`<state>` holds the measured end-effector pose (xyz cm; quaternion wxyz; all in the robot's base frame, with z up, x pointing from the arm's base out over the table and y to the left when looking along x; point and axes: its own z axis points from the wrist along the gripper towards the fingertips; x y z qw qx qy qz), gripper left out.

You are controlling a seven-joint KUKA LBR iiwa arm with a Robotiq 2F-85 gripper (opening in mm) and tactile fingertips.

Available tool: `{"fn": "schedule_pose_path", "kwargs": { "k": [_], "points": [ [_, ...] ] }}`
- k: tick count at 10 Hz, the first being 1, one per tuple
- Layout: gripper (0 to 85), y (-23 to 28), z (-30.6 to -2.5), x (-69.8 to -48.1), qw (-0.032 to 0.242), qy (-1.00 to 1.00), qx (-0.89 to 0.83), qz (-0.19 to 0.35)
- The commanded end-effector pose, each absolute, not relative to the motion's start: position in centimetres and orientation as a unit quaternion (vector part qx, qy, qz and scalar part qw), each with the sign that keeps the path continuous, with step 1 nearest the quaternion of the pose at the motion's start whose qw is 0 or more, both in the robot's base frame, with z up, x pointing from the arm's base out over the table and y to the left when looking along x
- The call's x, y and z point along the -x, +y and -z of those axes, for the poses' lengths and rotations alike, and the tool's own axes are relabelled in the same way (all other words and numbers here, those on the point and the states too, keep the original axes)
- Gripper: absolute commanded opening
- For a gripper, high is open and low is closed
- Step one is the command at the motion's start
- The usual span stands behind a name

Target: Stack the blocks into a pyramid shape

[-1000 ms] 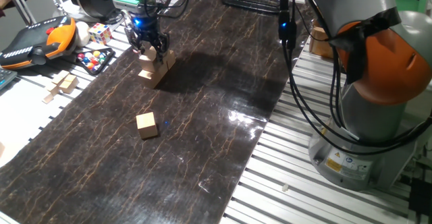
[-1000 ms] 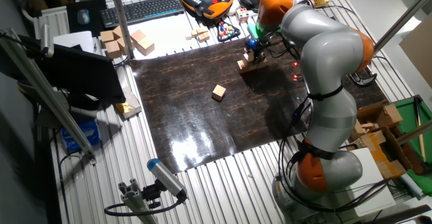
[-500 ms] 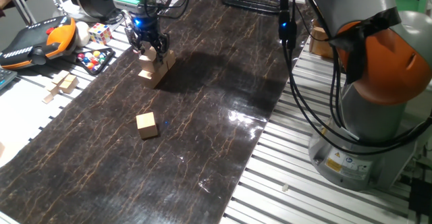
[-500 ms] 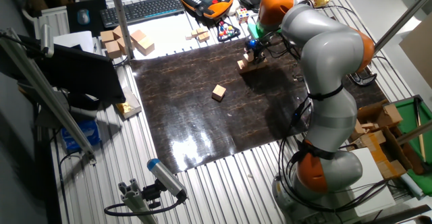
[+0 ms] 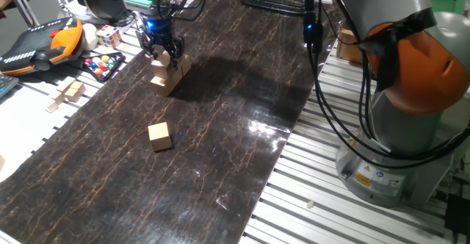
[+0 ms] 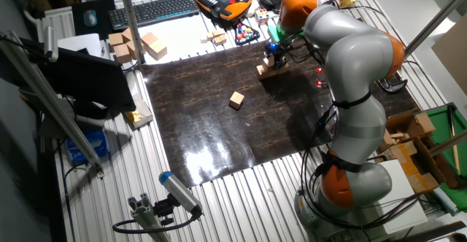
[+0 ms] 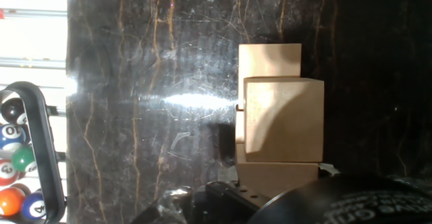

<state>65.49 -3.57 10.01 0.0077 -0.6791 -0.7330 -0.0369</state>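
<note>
The stack of blocks [image 5: 170,73] stands near the far left corner of the dark marbled mat [image 5: 220,112] that covers the middle of the tabletop [image 5: 294,200]. In the hand view the stack [image 7: 278,119] shows one wooden cube on top, resting over lower cubes whose faces stick out past it above and below in that picture; how many cubes make up the stack cannot be told. A single loose block [image 5: 159,136] lies apart from it, nearer the middle of the mat, and shows too in the other fixed view [image 6: 236,99].

The end effector [image 5: 163,51] hangs right over the stack, its dark fingers [image 5: 175,51] down around the upper cube. Whether they are clamped on that cube or standing free of it cannot be told from these views. In the other fixed view the end effector [image 6: 273,55] sits at the far edge of the mat, above the stack [image 6: 271,68].

Just beyond the mat's left edge lie a multicoloured puzzle cube [image 5: 109,35], a tray of billiard balls [image 5: 103,65] and an orange and black teach pendant [image 5: 40,44]. A few paler wooden pieces [image 5: 68,92] rest on the ribbed tabletop beside the mat. The arm's grey and orange base [image 5: 411,90] rises at the right.
</note>
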Motion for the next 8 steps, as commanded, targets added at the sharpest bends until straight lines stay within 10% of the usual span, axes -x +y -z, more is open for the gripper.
{"fn": "schedule_pose_path", "kwargs": {
  "k": [1, 6, 8],
  "points": [
    [35.7, -3.55, -10.02, -65.47, 0.008, -0.733, 0.679, 0.037],
    [59.0, -3.48, -10.03, -65.38, 0.010, -0.734, 0.679, 0.036],
    [49.7, -3.51, -10.03, -65.36, 0.011, -0.737, 0.675, 0.037]
  ]
}}
